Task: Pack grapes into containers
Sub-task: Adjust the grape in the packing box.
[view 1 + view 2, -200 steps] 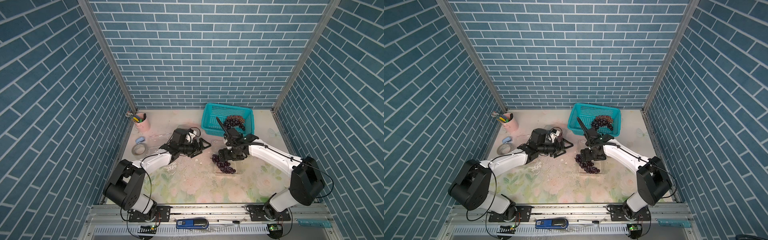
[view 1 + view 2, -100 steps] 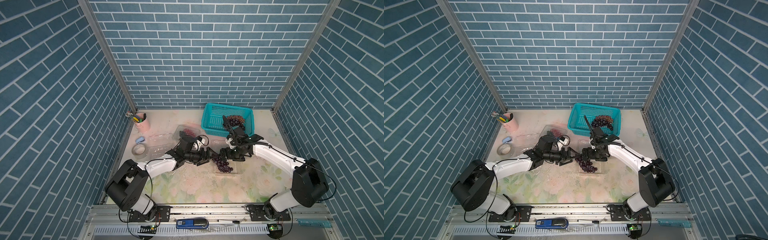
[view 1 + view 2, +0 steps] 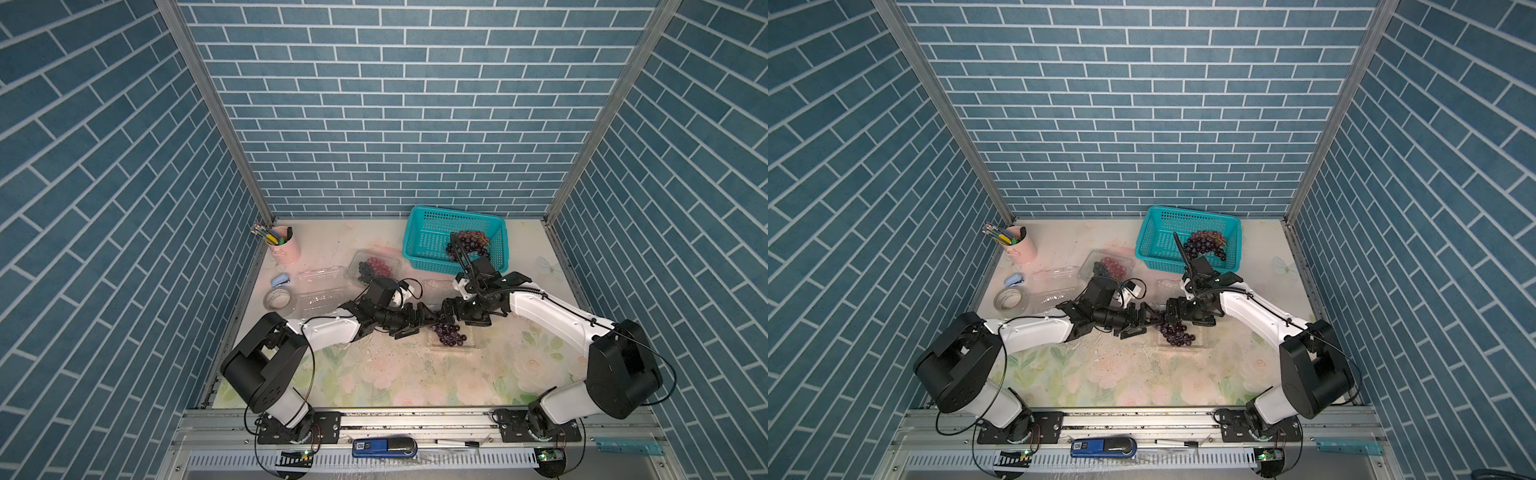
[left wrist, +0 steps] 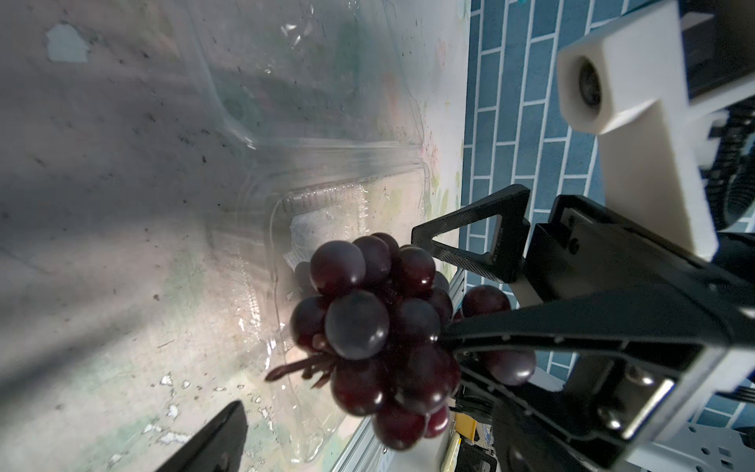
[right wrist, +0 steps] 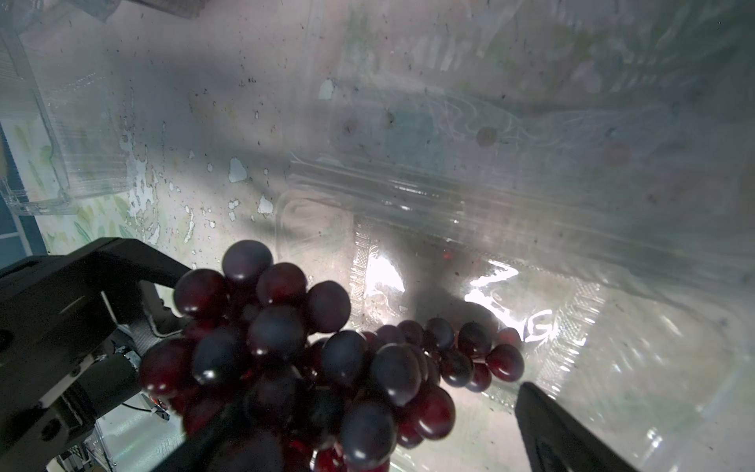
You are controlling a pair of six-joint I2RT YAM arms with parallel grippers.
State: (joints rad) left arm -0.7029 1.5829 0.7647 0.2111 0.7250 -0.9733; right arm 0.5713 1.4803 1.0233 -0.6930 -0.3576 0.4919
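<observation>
Where the two arms meet above the middle of the flowered counter [image 3: 374,374], the left arm [image 3: 332,330] and the right arm [image 3: 548,316] face each other with their tips close together. The left jaws stand wide apart beside the middle container [image 3: 469,345], closed on nothing; the right jaws are spread just as wide (one finger [image 4: 572,335] lies against the fruit, the other stands clear of it), so they clamp nothing either. At the back right sits the teal basket [image 3: 419,249]. Three clear containers lie on the counter: the middle container open under the right jaws, the back container [image 3: 353,266] just left of the basket, and the empty container [image 3: 318,301] lying open toward the left edge. A pink cup [image 3: 284,249] of pens stands at the back left. The dark bunch [image 3: 446,332] sits at the left end of the middle container, between the two sets of jaws; whether it rests wholly inside I cannot tell. Another bunch [image 3: 469,243] lies in the basket, and mixed red and dark grapes [image 3: 374,266] fill the back container. A tape roll [image 3: 277,298] lies beside the empty container.
</observation>
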